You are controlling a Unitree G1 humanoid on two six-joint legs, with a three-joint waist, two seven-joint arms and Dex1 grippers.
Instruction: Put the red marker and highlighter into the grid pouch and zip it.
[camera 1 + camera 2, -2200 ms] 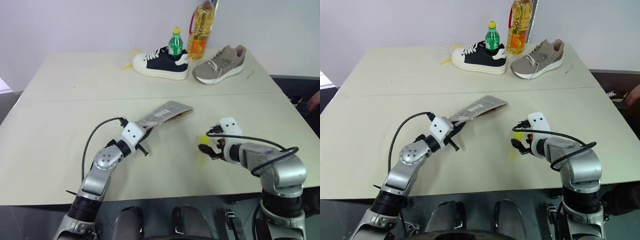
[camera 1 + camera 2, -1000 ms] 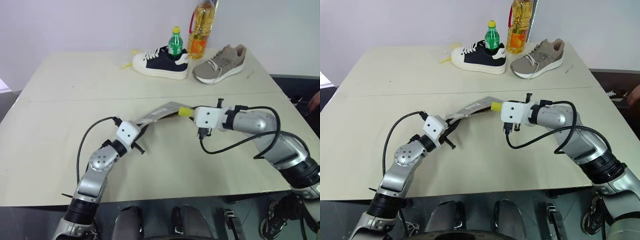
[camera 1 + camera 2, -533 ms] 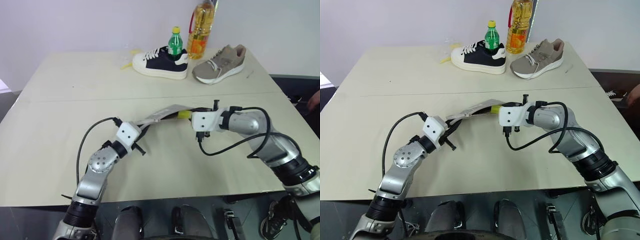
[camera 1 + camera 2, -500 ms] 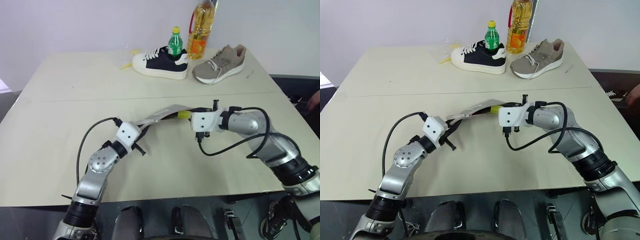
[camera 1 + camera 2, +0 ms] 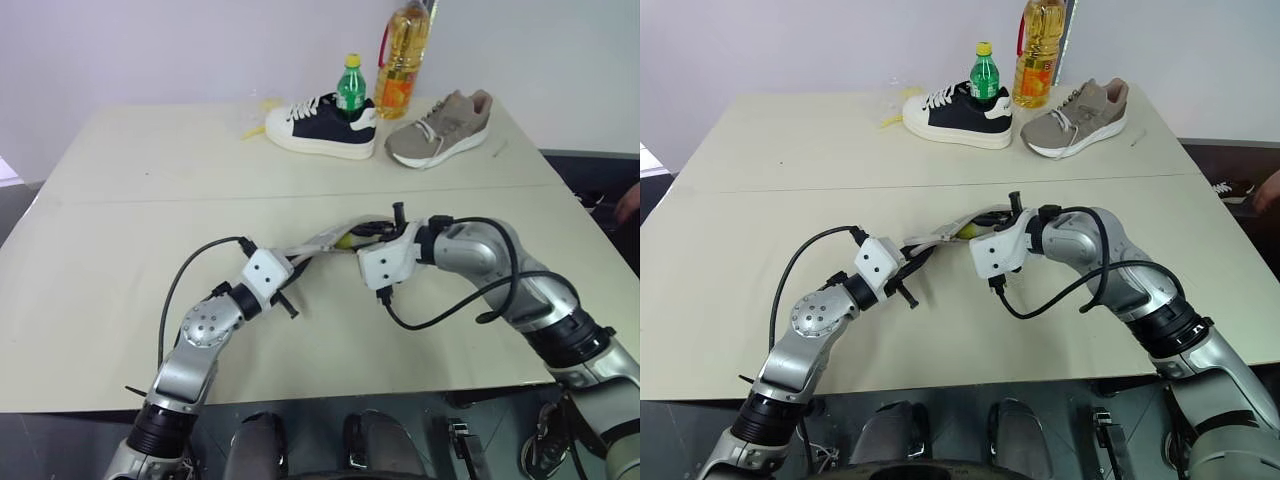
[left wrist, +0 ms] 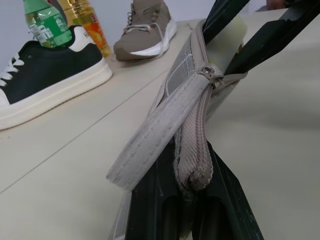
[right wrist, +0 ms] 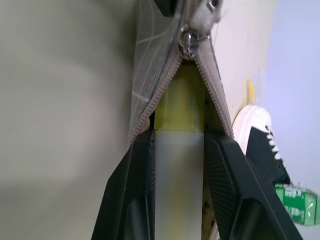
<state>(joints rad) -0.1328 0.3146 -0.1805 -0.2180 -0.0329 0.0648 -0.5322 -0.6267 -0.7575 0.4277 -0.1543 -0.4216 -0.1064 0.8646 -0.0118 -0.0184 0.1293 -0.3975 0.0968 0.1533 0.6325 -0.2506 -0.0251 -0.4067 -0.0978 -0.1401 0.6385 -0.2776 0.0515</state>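
The right gripper (image 7: 177, 200) is clamped on the highlighter (image 7: 178, 165), its two black fingers (image 7: 127, 197) pressed against the pale stick's sides, and the brighter yellow cap end is poked in between the parted zipper edges of the grid pouch (image 7: 150, 80), just short of the metal zipper pull (image 7: 188, 41). The left gripper (image 6: 192, 200) is squeezed tight on the near end of that pouch, pinching the folded grey fabric and holding it lifted off the table, so the pouch hangs as a sagging bridge between the two arms. From the head cameras a spot of yellow-green (image 5: 345, 239) shows at the pouch mouth, right where the right arm's white wrist housing (image 5: 385, 262) meets the fabric, and that housing hides most of the opening from this side. A black cable (image 5: 440, 300) loops down from the right forearm over the tabletop, and another arcs above the left arm. I cannot see the red marker anywhere. At the far edge of the table (image 5: 130, 200) sit a black and white sneaker (image 5: 320, 125), a green bottle (image 5: 350, 86) with a yellow cap standing in its opening, a tall bottle of amber oil (image 5: 403, 60), and a beige sneaker (image 5: 440, 128); a small yellow scrap (image 5: 254, 128) lies beside the dark shoe. The tabletop is pale cream, a seam running across it, with a plain light wall behind.
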